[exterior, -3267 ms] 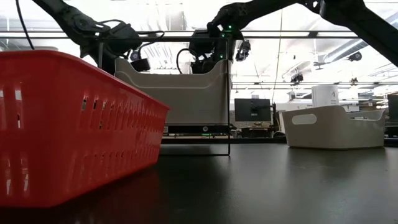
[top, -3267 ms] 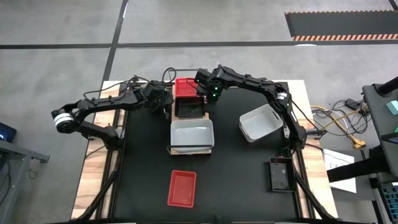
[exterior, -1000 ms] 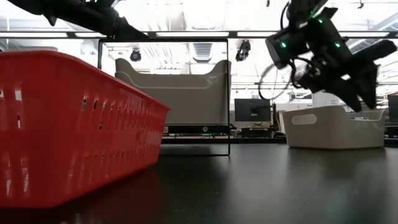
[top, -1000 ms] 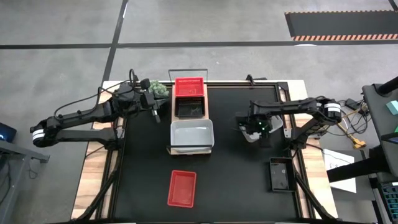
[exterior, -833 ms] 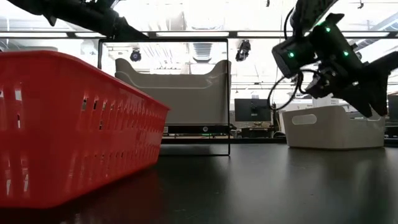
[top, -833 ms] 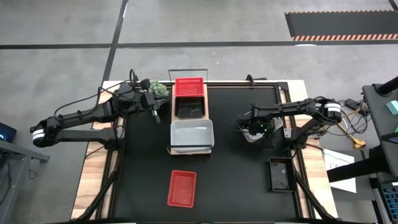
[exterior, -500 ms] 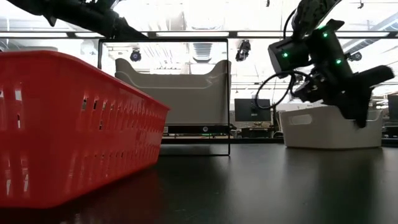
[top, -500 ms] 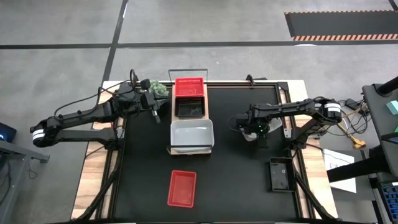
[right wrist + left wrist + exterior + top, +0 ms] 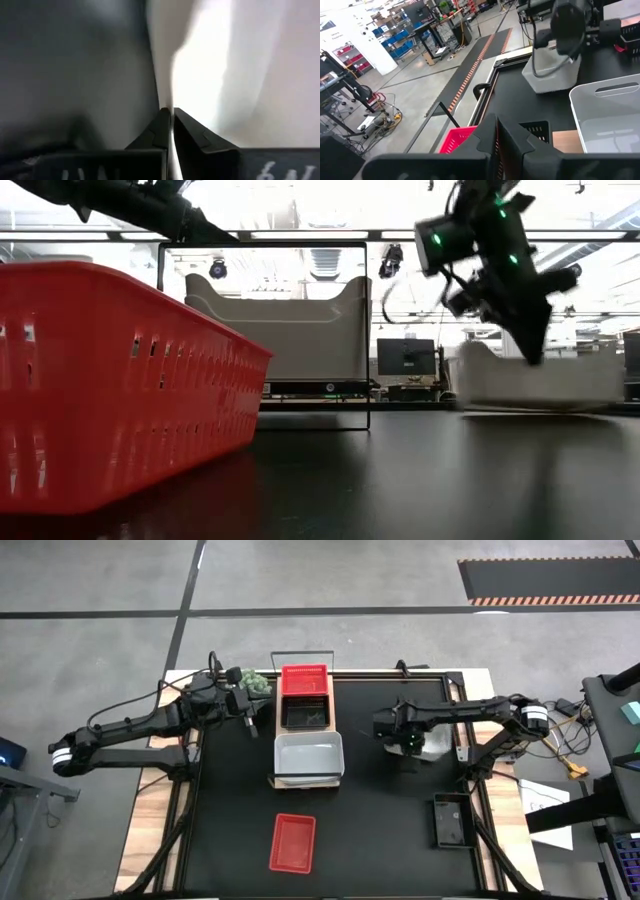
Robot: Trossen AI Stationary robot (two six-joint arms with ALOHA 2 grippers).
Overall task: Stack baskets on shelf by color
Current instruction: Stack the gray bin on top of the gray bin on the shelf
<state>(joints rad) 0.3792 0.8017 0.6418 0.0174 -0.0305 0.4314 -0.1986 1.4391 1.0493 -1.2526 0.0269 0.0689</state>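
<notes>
Baskets are spread over the large black tabletop [image 9: 230, 840], seen from above. At the centre stands the long narrow light-wood shelf [image 9: 279, 729] with thin dark wire frame at its ends. On it, from 12 o'clock toward 6 o'clock, sit a red slotted plastic basket [image 9: 304, 679], a black plastic basket [image 9: 304, 714] and a pale grey plastic basket with smooth walls [image 9: 308, 756]. A green ball-shaped plant [image 9: 256, 683] is at the shelf's 10 o'clock end.

The right gripper [image 9: 408, 743] is at 3 o'clock from the shelf. In the right wrist view its two dark fingers [image 9: 159, 131] are pressed together on the thin rim of a second pale grey plastic basket [image 9: 540, 376], pinching it. In the low view this basket is blurred and sits close to the table; I cannot tell if it touches.

The left gripper [image 9: 249, 721] hangs just beside the shelf at its 9 o'clock side, fingers pressed together, holding nothing.

Another red plastic basket [image 9: 293, 842] lies at 6 o'clock, well apart from the shelf. A second black plastic basket [image 9: 449, 822] lies at 4 o'clock.
</notes>
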